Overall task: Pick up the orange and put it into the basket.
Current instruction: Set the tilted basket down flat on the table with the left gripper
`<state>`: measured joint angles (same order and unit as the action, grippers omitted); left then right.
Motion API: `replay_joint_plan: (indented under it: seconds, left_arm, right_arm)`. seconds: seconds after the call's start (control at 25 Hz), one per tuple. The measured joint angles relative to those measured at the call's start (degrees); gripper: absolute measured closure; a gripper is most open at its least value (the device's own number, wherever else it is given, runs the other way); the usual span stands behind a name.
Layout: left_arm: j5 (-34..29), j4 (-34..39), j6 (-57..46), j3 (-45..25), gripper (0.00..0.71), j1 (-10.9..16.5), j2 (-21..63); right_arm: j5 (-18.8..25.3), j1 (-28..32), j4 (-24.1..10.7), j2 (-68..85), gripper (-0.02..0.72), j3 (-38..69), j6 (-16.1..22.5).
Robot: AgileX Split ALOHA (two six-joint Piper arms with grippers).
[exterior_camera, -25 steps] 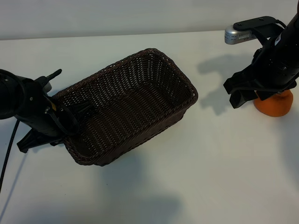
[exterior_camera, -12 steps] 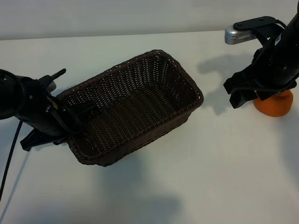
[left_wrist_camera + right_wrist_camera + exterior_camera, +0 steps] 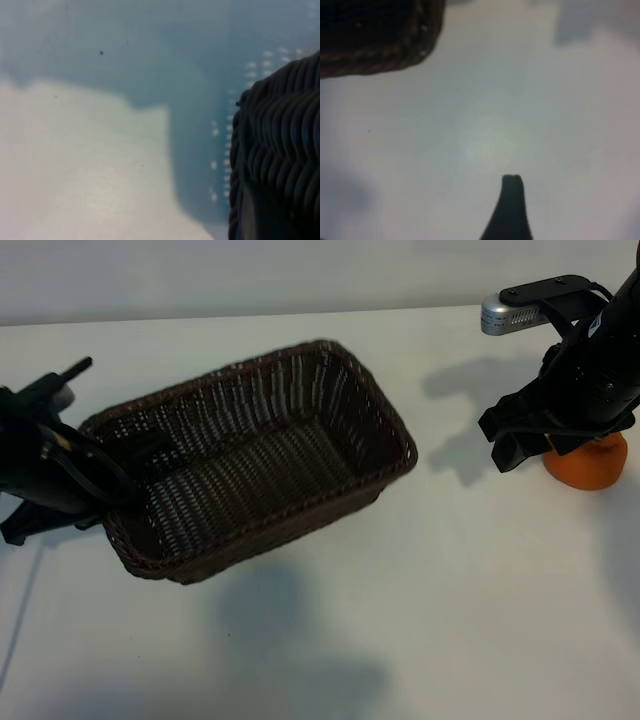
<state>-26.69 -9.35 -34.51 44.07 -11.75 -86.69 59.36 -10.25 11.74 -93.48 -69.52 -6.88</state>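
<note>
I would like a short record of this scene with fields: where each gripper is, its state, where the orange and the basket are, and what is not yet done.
left gripper: at the basket's left end, shut on its rim
basket: on the left half of the table, its left end looks raised; nothing visible inside
right gripper: open, at the table's right edge, beside the orange, holding nothing
orange: on the table, partly hidden behind the right arm, well apart from the basket
not yet done: orange not gripped, not in the basket
</note>
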Motion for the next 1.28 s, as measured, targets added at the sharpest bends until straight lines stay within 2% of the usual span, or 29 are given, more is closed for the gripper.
replay_joint_plan:
  seconds: [0.2,0.4,0.56,0.68,1.12,1.28]
  left_arm:
    - [0.2,-10.3,9.3,0.0,0.558,2.4,1.8]
    - [1.7,-16.7,15.6,-0.1,0.558,2.5,1.9]
    - [2.2,-16.5,16.7,0.7,0.558,2.5,1.9]
    - [0.7,-15.1,18.3,3.8,0.558,2.5,0.8]
    - [-14.4,-11.2,26.6,23.6,0.559,2.5,-13.2]
    - [-16.2,-11.2,27.4,30.1,0.559,2.4,-17.1]
  right_arm:
    - [0.0,0.0,0.0,0.0,0.108,0.0,0.0]
    - [0.0,0.0,0.0,0.0,0.108,0.0,0.0]
    - [0.0,0.0,0.0,0.0,0.108,0.0,0.1]
    - [0.0,0.0,0.0,0.0,0.108,0.0,0.1]
    - [0.0,0.0,0.0,0.0,0.108,0.0,0.0]
    - [0.1,0.0,0.0,0.0,0.108,0.0,0.0]
